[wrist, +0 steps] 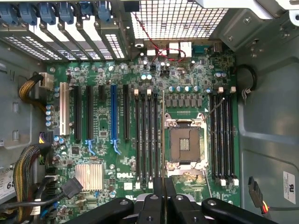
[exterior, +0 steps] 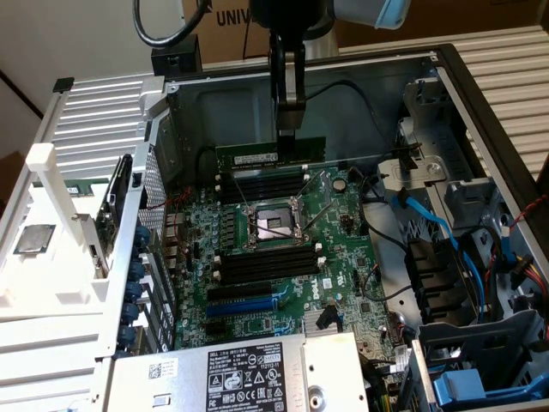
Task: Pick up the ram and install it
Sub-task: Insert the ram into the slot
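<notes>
Cardboard boxes (exterior: 230,19) behind; open computer case (exterior: 480,94) lying flat, motherboard (exterior: 343,257) exposed. State: claw (exterior: 289,136) clamped on ram (exterior: 257,154), pinching top edge, off-centre toward exterior view's right. ram hangs straight below claw, standing on edge, well above motherboard, roughly over nearer bank of memory slots; looks not yet seated. Long axis runs parallel to slots, so alignment looks right. Which slot lies directly under it: cannot tell. CPU socket (exterior: 273,225) sits between this bank and far bank.
</notes>
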You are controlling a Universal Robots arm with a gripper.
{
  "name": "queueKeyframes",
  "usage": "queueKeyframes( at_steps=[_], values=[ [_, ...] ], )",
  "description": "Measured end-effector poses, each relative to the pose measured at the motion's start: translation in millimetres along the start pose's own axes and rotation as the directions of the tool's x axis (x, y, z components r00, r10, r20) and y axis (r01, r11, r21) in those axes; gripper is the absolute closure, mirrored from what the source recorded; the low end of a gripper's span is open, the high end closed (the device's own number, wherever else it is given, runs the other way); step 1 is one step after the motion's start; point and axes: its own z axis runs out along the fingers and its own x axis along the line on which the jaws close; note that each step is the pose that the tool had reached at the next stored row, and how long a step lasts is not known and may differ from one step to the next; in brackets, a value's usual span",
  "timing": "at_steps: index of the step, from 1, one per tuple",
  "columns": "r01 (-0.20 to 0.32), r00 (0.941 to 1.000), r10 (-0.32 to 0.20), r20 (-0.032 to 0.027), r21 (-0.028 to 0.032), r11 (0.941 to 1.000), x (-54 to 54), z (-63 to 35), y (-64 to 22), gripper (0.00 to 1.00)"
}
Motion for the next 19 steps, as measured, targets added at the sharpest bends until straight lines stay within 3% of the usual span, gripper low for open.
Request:
queueKeyframes(
  at_steps=[3, 4, 8, 13, 16, 19],
  values=[
    [0.000, 1.0000, 0.000, -0.0004, 0.0001, 1.0000, 0.2, 1.1, 5.9, 0.88],
    [0.000, 1.0000, 0.000, -0.0044, 0.0014, 1.0000, 0.3, 1.2, 7.2, 0.88],
    [-0.001, 0.9997, 0.002, -0.0243, 0.0253, 0.9997, -0.5, 2.5, 11.4, 0.88],
    [0.000, 0.9995, 0.001, -0.0308, 0.0267, 0.9996, -7.2, 6.1, 12.8, 0.88],
    [0.004, 0.9991, -0.003, -0.0417, 0.0272, 0.9996, -11.3, 14.2, 10.9, 0.88],
    [0.005, 0.9991, -0.004, -0.0421, 0.0271, 0.9996, -10.3, 21.4, 9.3, 0.88]
  ],
)
